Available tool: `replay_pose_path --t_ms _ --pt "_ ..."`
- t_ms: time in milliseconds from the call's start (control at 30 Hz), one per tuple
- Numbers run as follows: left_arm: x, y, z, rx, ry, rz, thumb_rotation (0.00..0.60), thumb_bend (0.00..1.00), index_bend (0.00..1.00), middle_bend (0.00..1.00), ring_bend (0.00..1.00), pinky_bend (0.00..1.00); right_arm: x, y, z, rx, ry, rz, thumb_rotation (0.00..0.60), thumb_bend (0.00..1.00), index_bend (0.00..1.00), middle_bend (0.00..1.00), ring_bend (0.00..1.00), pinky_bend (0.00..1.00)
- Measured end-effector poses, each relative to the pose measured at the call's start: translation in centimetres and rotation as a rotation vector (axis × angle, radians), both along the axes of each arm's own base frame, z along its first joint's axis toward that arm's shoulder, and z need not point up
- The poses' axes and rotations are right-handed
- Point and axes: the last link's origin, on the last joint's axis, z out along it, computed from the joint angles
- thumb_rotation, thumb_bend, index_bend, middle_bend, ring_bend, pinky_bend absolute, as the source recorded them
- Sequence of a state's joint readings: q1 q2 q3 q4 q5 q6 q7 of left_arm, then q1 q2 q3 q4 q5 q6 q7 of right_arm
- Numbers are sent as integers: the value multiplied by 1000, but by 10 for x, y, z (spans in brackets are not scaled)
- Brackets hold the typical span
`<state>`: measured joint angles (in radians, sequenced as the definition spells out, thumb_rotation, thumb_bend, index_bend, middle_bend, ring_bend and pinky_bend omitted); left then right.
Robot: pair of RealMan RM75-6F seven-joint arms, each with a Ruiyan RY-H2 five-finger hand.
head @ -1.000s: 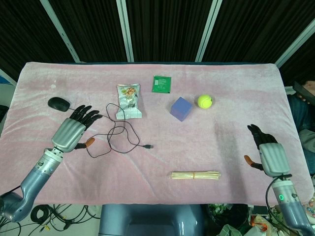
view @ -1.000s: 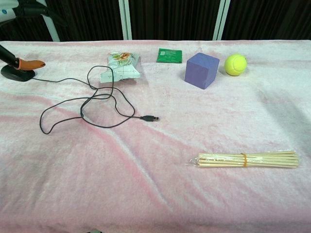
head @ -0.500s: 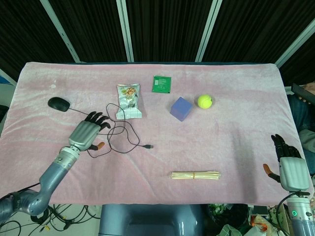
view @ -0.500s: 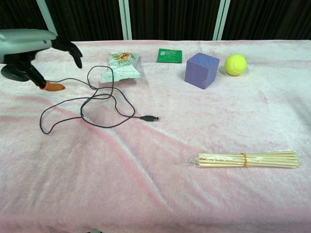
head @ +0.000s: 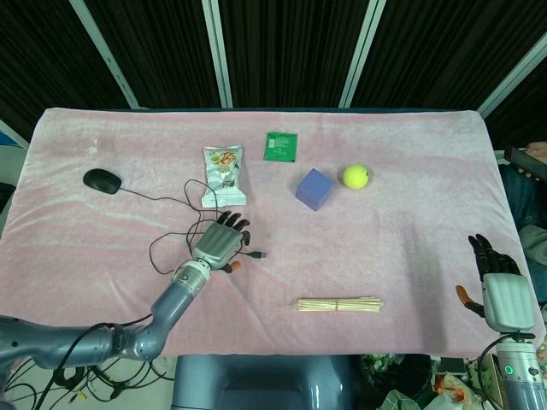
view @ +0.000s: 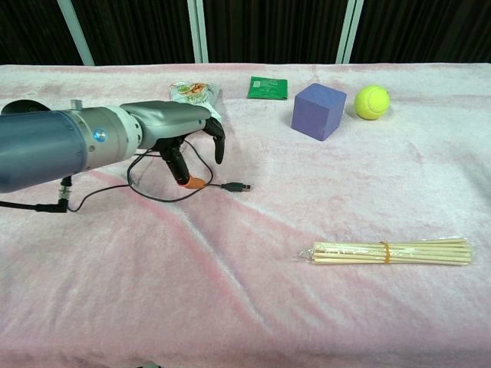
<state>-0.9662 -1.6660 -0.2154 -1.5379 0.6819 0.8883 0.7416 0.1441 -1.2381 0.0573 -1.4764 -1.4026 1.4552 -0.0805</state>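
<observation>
Hovering with fingers spread and empty, the left hand (head: pixel 220 243) is hanging over the thin black looped cable (head: pixel 167 249) on the pink cloth-covered table (head: pixel 410 222)

left hand (head: pixel 220 245): we see a silver-grey back, black fingers, an orange thumb tip.
left arm (view: pixel 54 146): we see a smooth blue-grey shell, a small blue dot, a black cable.
right hand (head: pixel 500 290): silver-grey back, black fingers, orange thumb tip; a green light at our wrist.
</observation>
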Motion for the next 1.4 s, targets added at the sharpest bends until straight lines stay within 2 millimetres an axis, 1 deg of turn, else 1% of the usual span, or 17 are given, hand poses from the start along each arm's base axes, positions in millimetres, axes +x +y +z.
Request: replay_pose_path --t_ms 100,333,500,867,1067,1400 --pt "10 6 -10 8 0 10 600 280 414 160 8 0 0 0 0 0 1 -2 600 166 0 71 237 229" --pt "18 16 -24 18 -2 32 600 285 439 169 8 0 -2 -2 -1 -3 5 -7 600 168 0 71 236 229" --pt "23 18 -34 12 4 33 600 286 454 172 8 0 -2 -2 0 -10 2 -9 600 168 0 71 237 229" --pt "24 15 -41 -2 16 39 600 286 462 174 8 0 -1 -3 2 -12 -6 -7 600 168 0 71 237 229" --pt "22 16 -42 16 57 28 600 286 474 176 8 0 -2 -3 2 -15 -7 -7 600 168 0 71 237 229" --pt "28 13 -49 16 78 21 600 287 507 194 8 0 -3 -4 5 -19 -5 -7 600 169 0 71 237 229"
